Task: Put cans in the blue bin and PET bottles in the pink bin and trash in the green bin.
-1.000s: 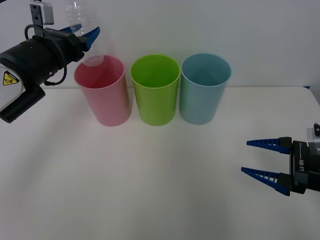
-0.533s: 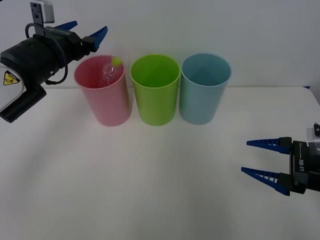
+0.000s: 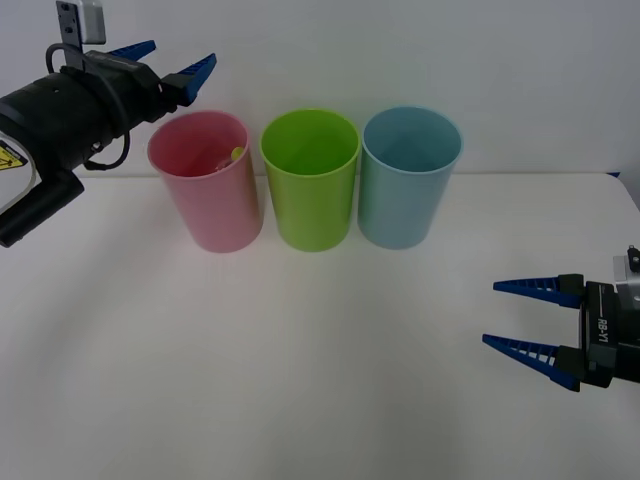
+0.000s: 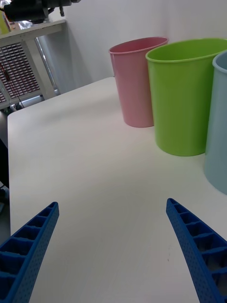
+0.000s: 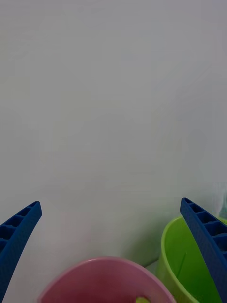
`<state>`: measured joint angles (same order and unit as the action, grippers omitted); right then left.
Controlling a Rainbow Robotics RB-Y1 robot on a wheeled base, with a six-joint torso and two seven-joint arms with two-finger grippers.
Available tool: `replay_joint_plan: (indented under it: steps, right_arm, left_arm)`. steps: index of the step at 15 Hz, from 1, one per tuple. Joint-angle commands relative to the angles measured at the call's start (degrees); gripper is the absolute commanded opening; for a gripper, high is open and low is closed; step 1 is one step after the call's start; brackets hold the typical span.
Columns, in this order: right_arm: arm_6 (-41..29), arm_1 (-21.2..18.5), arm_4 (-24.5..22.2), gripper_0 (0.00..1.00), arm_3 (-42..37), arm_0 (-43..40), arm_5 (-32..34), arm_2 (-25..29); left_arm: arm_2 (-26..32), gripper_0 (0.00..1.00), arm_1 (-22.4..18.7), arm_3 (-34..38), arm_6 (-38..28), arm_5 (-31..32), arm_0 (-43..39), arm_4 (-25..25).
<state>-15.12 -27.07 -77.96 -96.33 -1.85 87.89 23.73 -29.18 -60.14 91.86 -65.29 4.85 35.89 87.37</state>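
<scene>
The right gripper (image 3: 522, 318) body carries vertical white lettering reading roughly "RB-Y1". A yellow warning triangle sticker (image 3: 8, 156) sits on the left arm.

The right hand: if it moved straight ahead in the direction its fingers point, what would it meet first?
Probably the pink bin; the open right hand aims along bare table toward it, though depth is unclear.

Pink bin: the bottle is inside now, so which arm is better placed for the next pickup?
Probably right. The right gripper waits open, low over the table. The left gripper is open, high beside the pink bin holding the bottle.
</scene>
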Motion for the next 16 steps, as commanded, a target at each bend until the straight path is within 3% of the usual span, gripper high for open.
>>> replay_joint_plan:
  steps: [1, 3, 5, 9, 11, 15, 16]
  right_arm:
    - [0.0, 0.0, 0.0, 0.78, 0.0, 0.0, 0.0, 0.0]
    - [0.0, 0.0, 0.0, 0.78, 0.0, 0.0, 0.0, 0.0]
    - [0.0, 0.0, 0.0, 0.78, 0.0, 0.0, 0.0, 0.0]
    - [0.0, 0.0, 0.0, 0.78, 0.0, 0.0, 0.0, 0.0]
    - [0.0, 0.0, 0.0, 0.77, 0.0, 0.0, 0.0, 0.0]
    - [0.0, 0.0, 0.0, 0.78, 0.0, 0.0, 0.0, 0.0]
    - [0.0, 0.0, 0.0, 0.78, 0.0, 0.0, 0.0, 0.0]
  left_arm:
    - [0.18, 1.0, -6.83, 7.99, 0.42, 0.16, -4.6, -5.37]
    - [1.41, 1.0, -10.35, 12.38, 0.86, 0.25, -8.29, -8.53]
    - [7.91, 1.0, -11.05, 16.34, 1.3, 3.94, -14.79, -8.53]
    - [29.09, 1.0, -5.95, 24.25, 1.56, 20.73, -31.49, -6.86]
    - [34.37, 1.0, -5.78, 28.38, 1.74, 23.1, -39.14, -5.54]
    - [39.99, 1.0, -5.07, 33.39, 2.79, 26.35, -50.83, -8.35]
    - [42.28, 1.0, -3.14, 34.35, 3.15, 29.43, -53.38, -9.41]
